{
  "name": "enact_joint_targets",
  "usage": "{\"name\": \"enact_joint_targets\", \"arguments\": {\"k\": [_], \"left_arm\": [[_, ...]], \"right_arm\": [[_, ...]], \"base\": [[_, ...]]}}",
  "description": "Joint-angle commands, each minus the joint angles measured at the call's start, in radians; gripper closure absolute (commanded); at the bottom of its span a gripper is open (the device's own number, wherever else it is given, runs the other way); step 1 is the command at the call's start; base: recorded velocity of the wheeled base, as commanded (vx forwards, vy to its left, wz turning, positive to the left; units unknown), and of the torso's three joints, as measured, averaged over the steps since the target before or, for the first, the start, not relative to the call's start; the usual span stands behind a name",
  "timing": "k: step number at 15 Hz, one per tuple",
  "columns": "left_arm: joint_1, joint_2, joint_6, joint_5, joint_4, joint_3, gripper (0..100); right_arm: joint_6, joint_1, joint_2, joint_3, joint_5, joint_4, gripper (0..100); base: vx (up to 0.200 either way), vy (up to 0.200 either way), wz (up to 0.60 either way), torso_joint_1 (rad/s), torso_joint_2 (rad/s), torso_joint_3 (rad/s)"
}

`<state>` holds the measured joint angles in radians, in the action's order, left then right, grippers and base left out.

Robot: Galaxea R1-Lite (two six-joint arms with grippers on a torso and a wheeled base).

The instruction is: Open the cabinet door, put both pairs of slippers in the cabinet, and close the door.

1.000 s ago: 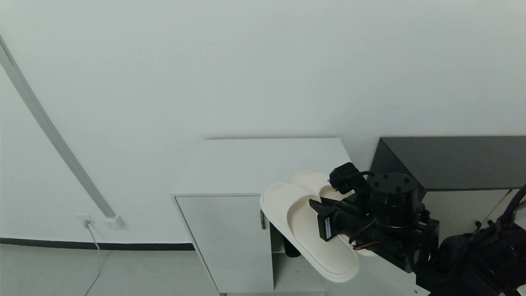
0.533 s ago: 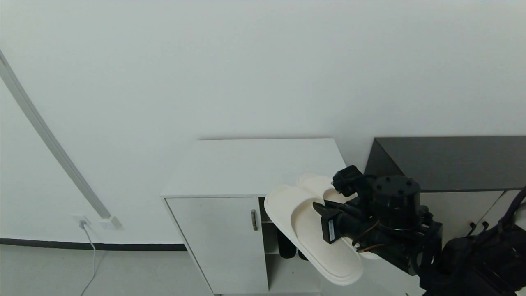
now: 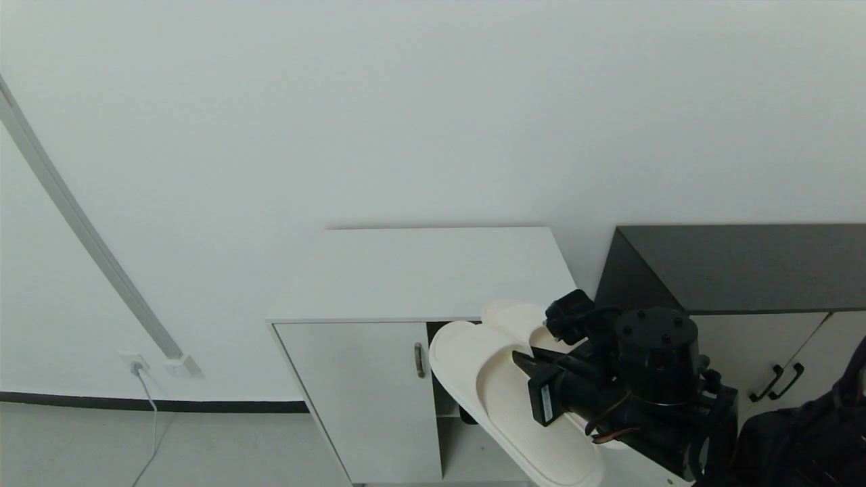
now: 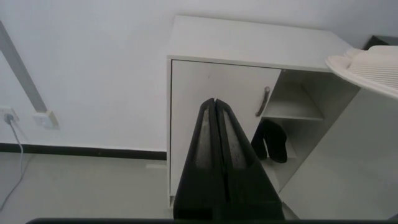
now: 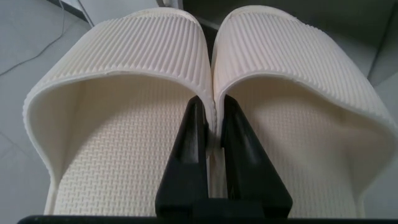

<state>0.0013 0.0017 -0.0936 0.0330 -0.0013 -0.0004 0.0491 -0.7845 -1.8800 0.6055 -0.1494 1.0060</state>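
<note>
Head view, left to right. Grey trunking [image 3: 74,216] runs diagonally down the wall, at about 10 o'clock from the white cabinet [image 3: 419,270]. A socket [image 3: 139,364] with a cable [image 3: 154,419] plugged in sits at 9 o'clock from the cabinet's lower half.

Cabinet: the left door [image 3: 358,392] is flush, with its handle [image 3: 419,360] at its 3 o'clock edge. The right bay [image 3: 452,433] is uncovered, and its door leaf [image 4: 348,162] is swung outward. Inside, the dark slippers [image 4: 270,140] sit below the shelf [image 4: 297,112], toward the front.

Left gripper [image 4: 215,124]: fingers pressed together with nothing between them, pointing toward the cabinet front.

Cream slippers [image 3: 500,385]: in the air in front of the open bay, side by side, soles facing the cabinet, toes toward 11 o'clock. They are not inside the cabinet.

Right gripper [image 5: 211,134]: clamped on the two adjoining inner edges of the cream slippers, one finger inside each foot opening, so both hang from a single pinch.

A dark sideboard [image 3: 737,264] stands at 3 o'clock from the cabinet, near it.
</note>
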Motion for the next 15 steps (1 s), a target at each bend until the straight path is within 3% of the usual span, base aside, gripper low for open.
{"name": "enact_joint_targets", "arguments": {"k": [1,15], "left_arm": [[0.0,0.0,-0.001,0.001,0.0,0.0,100],[0.0,0.0,0.005,-0.004,0.0,0.0,100]], "right_arm": [[0.0,-0.006,-0.007,-0.013,-0.007,0.017,100],[-0.003,-0.002,-0.097,-0.053,-0.039,0.149,100]], "base": [[0.0,0.0,0.0,-0.144,0.32,0.173],[0.0,0.0,0.0,-0.158,0.36,0.201]]}}
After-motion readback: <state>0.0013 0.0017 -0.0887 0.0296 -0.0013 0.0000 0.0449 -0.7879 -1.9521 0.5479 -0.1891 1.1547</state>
